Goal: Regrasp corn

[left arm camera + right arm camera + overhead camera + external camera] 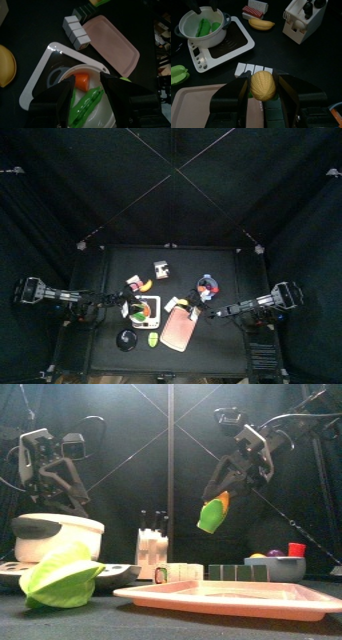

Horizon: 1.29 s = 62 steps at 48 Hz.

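One black table (pixel 221 263) carries everything, and two black arms work over it, one from each side. The largest single thing on it is one pink tray (pixel 227 595), lying flat at the front; behind it sits one white stove base (pixel 232 47) with one white pot (pixel 201 25) on top, and the right wrist view shows green pieces inside that pot, which the front view hides behind the pot's wall. One white knife block (pixel 303 19) stands farther back, its dark handles upright. One row of small white blocks (pixel 77 33) lies just beside the tray's edge. One yellow banana (pixel 261 23) lies between the stove base and the knife block, seen from the right wrist. One green leafy piece (pixel 60 578) rests near the front edge, in front of the pot. The single corn (pixel 262 84), yellow with a green husk end, is off the table: the right gripper (pixel 261 86) clamps it between both jaws, high above the tray in the front view. The left gripper (pixel 87 102) hangs just over the pot with its jaws spread wide and grasping nothing; its wrist view shows an orange piece (pixel 83 80) and a green pod (pixel 87 104) in the pot.
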Tool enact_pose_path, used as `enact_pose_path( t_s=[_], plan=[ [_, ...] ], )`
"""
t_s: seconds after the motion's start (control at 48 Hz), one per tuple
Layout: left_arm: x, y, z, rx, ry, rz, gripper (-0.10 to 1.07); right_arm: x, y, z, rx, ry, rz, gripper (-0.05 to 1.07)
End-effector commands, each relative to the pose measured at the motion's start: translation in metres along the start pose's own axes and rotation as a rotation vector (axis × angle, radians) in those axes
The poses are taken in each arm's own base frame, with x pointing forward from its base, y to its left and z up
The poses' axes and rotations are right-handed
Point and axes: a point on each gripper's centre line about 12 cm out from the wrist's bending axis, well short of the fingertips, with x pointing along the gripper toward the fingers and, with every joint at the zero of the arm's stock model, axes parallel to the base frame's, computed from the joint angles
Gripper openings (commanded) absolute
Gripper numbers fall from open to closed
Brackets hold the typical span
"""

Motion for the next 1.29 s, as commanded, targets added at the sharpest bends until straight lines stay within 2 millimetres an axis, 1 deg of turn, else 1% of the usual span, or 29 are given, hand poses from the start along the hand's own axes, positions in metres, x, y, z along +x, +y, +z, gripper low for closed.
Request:
enact_pose_path(
  t_s=[0.0,0.104,0.167,0.25,0.396,0.521,0.625,0.729,0.771,0.979,1.188,1.271],
  plan=[
    [0.008,-0.01,0.018,0.011,-0.059,-0.021,0.83,-0.002,0.001,0.02,0.045,-0.045,0.001,0.71],
    [0.023,-0.016,0.028,0.016,-0.086,-0.025,0.83,0.001,-0.001,0.035,0.134,-0.055,-0.02,0.71],
    [0.035,-0.021,0.036,0.019,-0.099,-0.028,0.83,0.003,-0.004,0.039,0.184,-0.045,-0.037,0.71],
    [0.049,-0.027,0.044,0.019,-0.111,-0.032,0.83,0.005,-0.005,0.037,0.218,-0.028,-0.056,0.71],
    [0.076,-0.037,0.054,-0.014,-0.113,-0.031,0.83,0.006,-0.008,0.036,0.218,-0.032,-0.082,0.71],
    [0.098,-0.039,0.061,-0.082,-0.123,-0.009,0.83,0.005,-0.008,0.038,0.226,-0.035,-0.082,0.71],
    [0.109,-0.037,0.066,-0.105,-0.137,0.006,0.83,0.005,-0.007,0.039,0.239,-0.033,-0.081,0.71],
    [0.115,-0.037,0.072,-0.113,-0.161,0.008,0.84,0.005,-0.006,0.04,0.245,-0.032,-0.079,0.71],
    [0.117,-0.033,0.076,-0.129,-0.178,0.016,0.84,0.005,-0.006,0.041,0.246,-0.034,-0.079,0.71],
    [0.121,-0.032,0.091,-0.263,-0.266,0.036,0.84,0.005,-0.006,0.041,0.241,-0.035,-0.081,0.71],
    [0.128,-0.031,0.096,-0.308,-0.31,0.047,0.87,0.005,-0.006,0.041,0.241,-0.035,-0.079,0.71],
    [0.131,-0.033,0.101,-0.336,-0.324,0.038,0.88,0.005,-0.006,0.042,0.239,-0.038,-0.08,0.71]
  ],
)
